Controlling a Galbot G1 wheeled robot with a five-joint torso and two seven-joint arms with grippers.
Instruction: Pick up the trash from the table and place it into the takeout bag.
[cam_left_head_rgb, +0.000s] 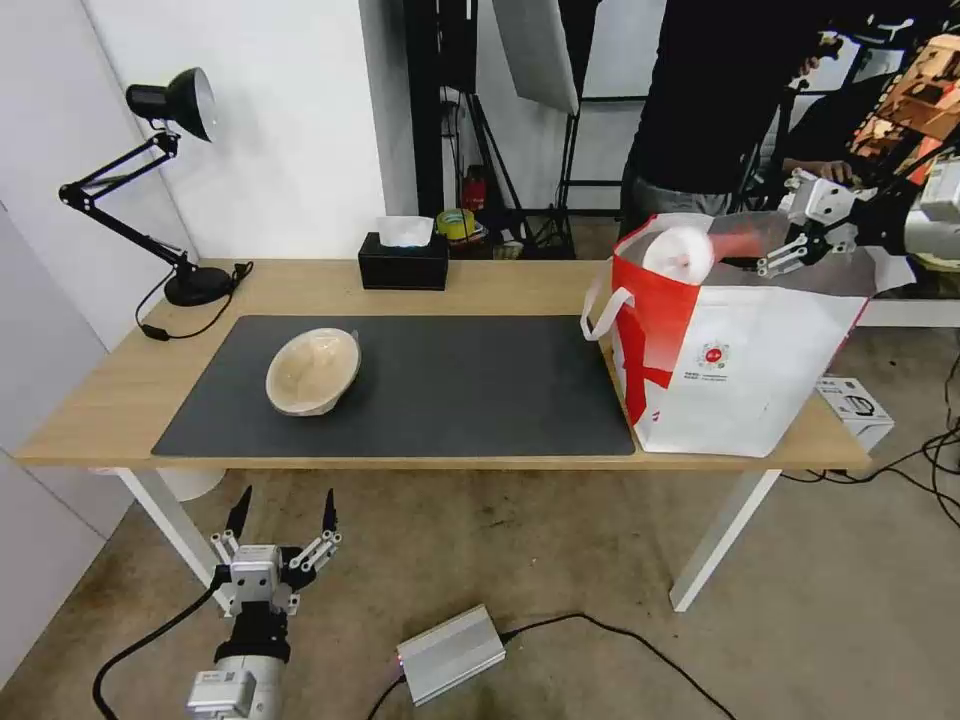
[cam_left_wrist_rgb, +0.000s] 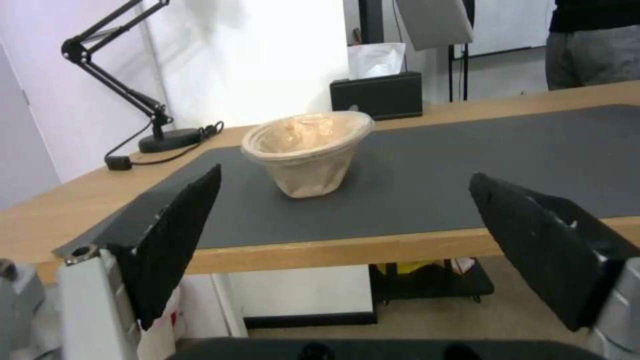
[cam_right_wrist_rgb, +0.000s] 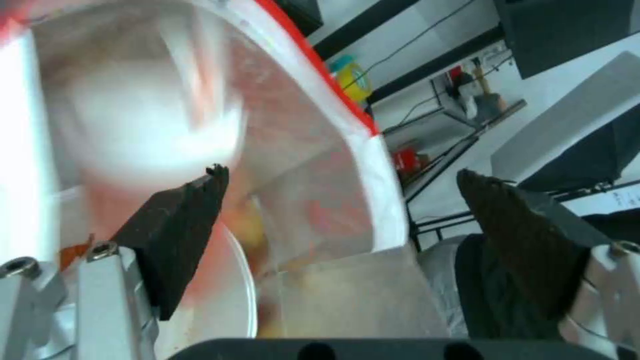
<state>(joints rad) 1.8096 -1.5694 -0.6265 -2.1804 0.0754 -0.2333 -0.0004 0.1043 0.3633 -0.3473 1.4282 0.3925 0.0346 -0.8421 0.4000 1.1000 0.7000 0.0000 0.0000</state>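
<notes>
The takeout bag (cam_left_head_rgb: 735, 375) stands on the table (cam_left_head_rgb: 90, 400) at about 3 o'clock from the grey mat (cam_left_head_rgb: 470, 390). It is white and red, with a small round red logo (cam_left_head_rgb: 713, 354) on its white front. Tiny writing sits under the logo, too small to read. No other words can be read anywhere.

The right gripper (cam_left_head_rgb: 775, 250) hangs over the open top of the bag, at the bag's 1 o'clock corner. Its arm comes in from the right side and lies almost flat. Its two black fingers (cam_right_wrist_rgb: 180, 225) are spread wide apart, and nothing is between them. In the right wrist view the silver inside of the bag is just past the fingers.

A red cup with a white lid (cam_left_head_rgb: 690, 250) is blurry and tipped on its side in the mouth of the bag, just beside the right gripper. A white round dish (cam_right_wrist_rgb: 227, 295) lies down inside the bag.

The tan bowl (cam_left_head_rgb: 312, 370) sits on the mat at about 9 o'clock from the mat's middle, well apart from the bag. It leans a little to one side.

The left gripper (cam_left_head_rgb: 283, 515) is in front of the table, its fingers a little above the height of the table top, at about 6 o'clock from the tan bowl. It points about level, toward the table. Its fingers (cam_left_wrist_rgb: 177, 235) are wide apart and hold nothing.

A black tissue box (cam_left_head_rgb: 403, 262) sits at the mat's 12 o'clock. A black lamp (cam_left_head_rgb: 150, 180) stands at the table's 10 o'clock corner.
</notes>
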